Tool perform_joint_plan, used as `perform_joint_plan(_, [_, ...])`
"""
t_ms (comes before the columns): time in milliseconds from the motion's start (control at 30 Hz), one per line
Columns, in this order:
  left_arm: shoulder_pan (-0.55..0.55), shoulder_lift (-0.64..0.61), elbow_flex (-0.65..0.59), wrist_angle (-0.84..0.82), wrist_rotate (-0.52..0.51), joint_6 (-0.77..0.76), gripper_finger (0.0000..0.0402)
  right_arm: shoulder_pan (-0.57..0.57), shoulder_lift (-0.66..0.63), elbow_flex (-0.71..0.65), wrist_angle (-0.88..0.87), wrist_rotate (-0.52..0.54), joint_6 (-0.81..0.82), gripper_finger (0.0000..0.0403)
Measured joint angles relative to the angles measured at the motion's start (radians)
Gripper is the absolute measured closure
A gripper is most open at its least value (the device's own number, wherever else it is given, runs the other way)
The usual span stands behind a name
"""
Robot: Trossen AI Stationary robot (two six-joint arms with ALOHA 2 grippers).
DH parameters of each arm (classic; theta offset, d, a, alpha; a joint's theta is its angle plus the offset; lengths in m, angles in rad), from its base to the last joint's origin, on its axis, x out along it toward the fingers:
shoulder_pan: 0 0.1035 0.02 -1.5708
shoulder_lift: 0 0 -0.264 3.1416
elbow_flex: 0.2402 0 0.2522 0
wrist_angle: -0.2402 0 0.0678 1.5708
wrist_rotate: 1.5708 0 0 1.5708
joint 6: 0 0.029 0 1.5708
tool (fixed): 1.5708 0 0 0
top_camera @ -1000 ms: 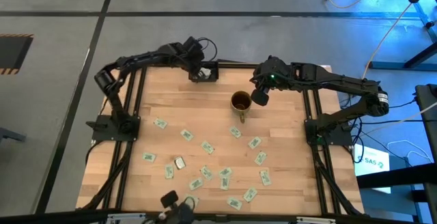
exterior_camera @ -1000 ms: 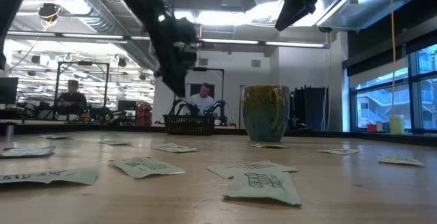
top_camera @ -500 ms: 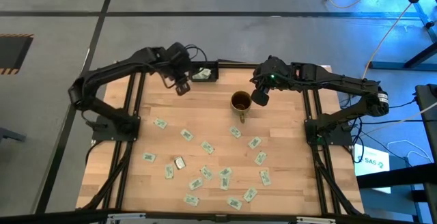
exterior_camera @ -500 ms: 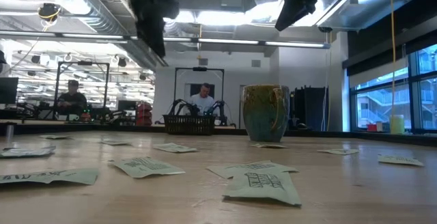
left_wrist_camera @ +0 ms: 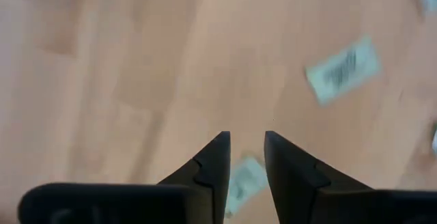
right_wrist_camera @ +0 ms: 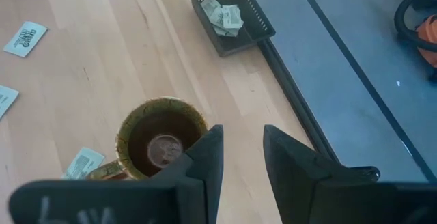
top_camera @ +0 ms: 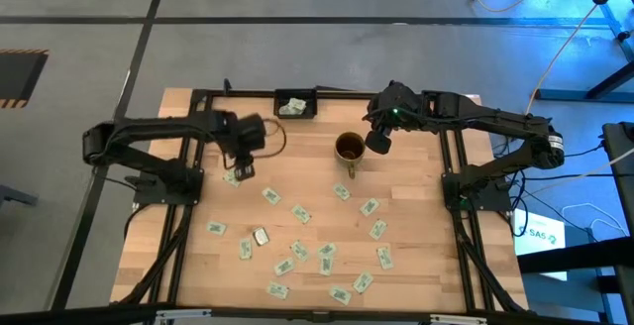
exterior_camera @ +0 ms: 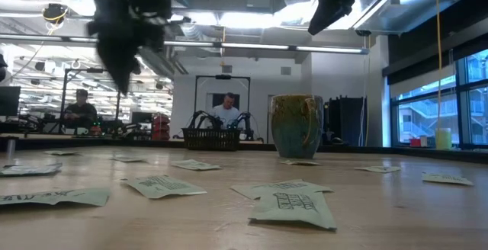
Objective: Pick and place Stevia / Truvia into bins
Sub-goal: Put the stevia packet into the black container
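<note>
Several white-and-green Stevia sachets (top_camera: pixel 301 213) lie flat over the wooden table. My left gripper (top_camera: pixel 239 169) hangs open, pointing down over the left part of the table. Nothing is between its fingers, and one sachet (left_wrist_camera: pixel 246 179) lies on the wood just below its tips (left_wrist_camera: pixel 246 138). The black tray (top_camera: pixel 310 113) stands at the far edge with a few sachets (right_wrist_camera: pixel 224 16) in it. The brown-gold mug (top_camera: pixel 349 148) stands upright in the middle far part. My right gripper (top_camera: pixel 376 142) hangs open and empty above the mug's right side (right_wrist_camera: pixel 242 132).
Black frame rails (top_camera: pixel 451 181) run along the table's left, right and far edges. A small darker packet (top_camera: pixel 261 236) lies among the sachets at near left. Bare wood (top_camera: pixel 297 162) lies between the mug and my left gripper. People sit in the room beyond (exterior_camera: pixel 226 111).
My left gripper has swung away from the black tray at the far edge, toward the table's left and near side. It now hangs over a sachet on the left part of the table. The right arm has kept still.
</note>
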Motion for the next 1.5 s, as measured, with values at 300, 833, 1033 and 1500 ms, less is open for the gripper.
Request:
perform_joint_plan(300, [-0.075, -0.001, -0.208, 0.115, -0.001, -0.197, 0.0329, 0.000, 0.000, 0.000, 0.001, 0.000, 0.000, 0.0295])
perform_joint_plan(833, [-0.121, 0.030, -0.292, 0.183, -0.056, -0.381, 0.0329, 0.000, 0.000, 0.000, 0.002, 0.000, 0.003, 0.0295])
perform_joint_plan(1033, [-0.121, 0.083, -0.292, 0.183, -0.039, -0.418, 0.0329, 0.000, 0.000, 0.000, 0.002, 0.000, 0.003, 0.0295])
perform_joint_plan(1500, [-0.119, 0.206, -0.282, 0.190, -0.018, -0.418, 0.0330, 0.000, 0.000, 0.000, 0.002, 0.000, 0.003, 0.0295])
